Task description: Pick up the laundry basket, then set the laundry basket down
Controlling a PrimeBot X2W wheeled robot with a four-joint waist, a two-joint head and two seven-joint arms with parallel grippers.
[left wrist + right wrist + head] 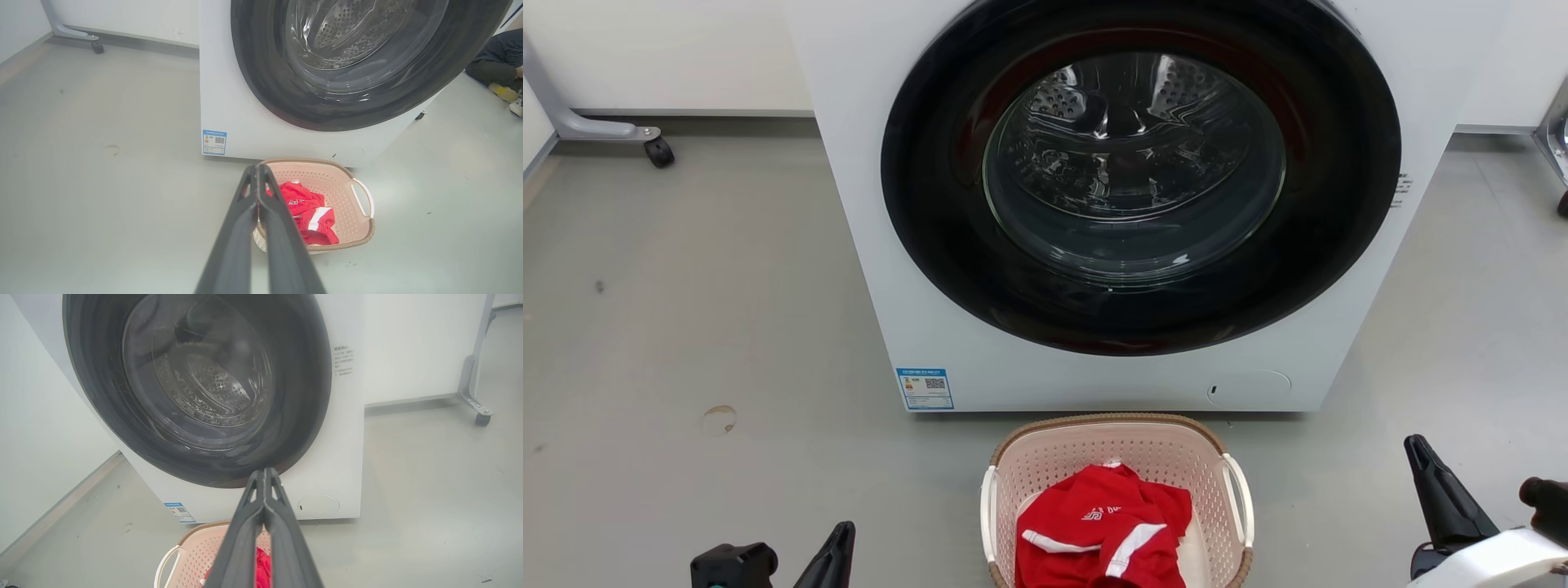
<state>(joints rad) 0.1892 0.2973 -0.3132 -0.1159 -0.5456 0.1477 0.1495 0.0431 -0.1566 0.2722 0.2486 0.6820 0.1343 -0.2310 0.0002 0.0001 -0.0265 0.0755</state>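
Grey floor [686, 327] bears the laundry basket [1119, 445], near rim cut off; left pincer [257, 169], right pincer [265, 473] clenched empty.

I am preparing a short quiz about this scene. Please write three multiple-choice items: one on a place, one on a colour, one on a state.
1. Where does the laundry basket stand?
A. On the floor, in front of the washing machine
B. On top of the machine
C. Inside the drum

2. What colour is the garment in the basket?
A. Blue
B. Red with white bands
C. Green

3. What is the state of the left gripper?
A. Open wide
B. Shut on a basket handle
C. Its fingers shut together, holding nothing

Answers:
1 A: the head view shows it on the floor just below the machine's front.
2 B: the cloth is red with white bands.
3 C: in the left wrist view the tips meet, and the head view shows the gripper apart from the basket.
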